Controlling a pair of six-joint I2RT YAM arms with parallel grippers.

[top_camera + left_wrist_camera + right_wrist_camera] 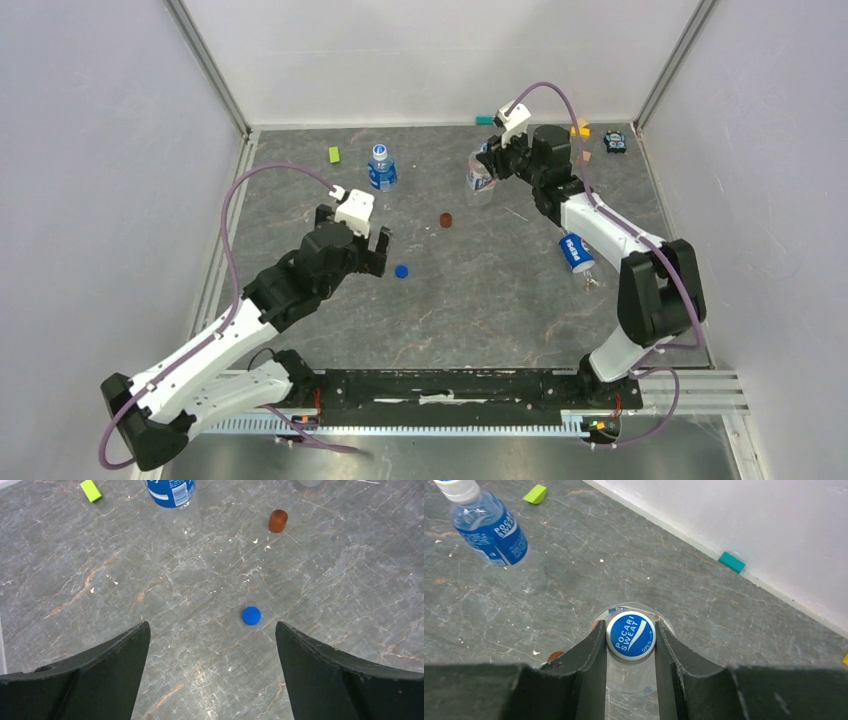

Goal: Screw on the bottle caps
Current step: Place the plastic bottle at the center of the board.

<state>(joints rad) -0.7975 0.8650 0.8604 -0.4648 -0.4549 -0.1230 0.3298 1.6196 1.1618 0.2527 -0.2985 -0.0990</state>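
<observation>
A solid blue bottle cap [401, 270] lies loose on the table. My left gripper [356, 232] hovers above it, open and empty. In the left wrist view the blue cap [251, 615] sits just ahead of the left gripper [211, 626], nearer its right finger. My right gripper [630, 631] is shut on a blue-and-white cap [631, 635] sitting on the mouth of an upright clear bottle [480, 176]. A second bottle [381, 168] stands upright with a whitish cap [456, 487] on it. A third bottle [575, 252] lies on its side beside the right arm.
A dark red-brown disc [446, 220] lies between the two upright bottles. A green block [334, 154], a teal block [484, 120], an orange block [580, 128] and a dark toy [614, 143] lie near the back wall. Walls enclose three sides.
</observation>
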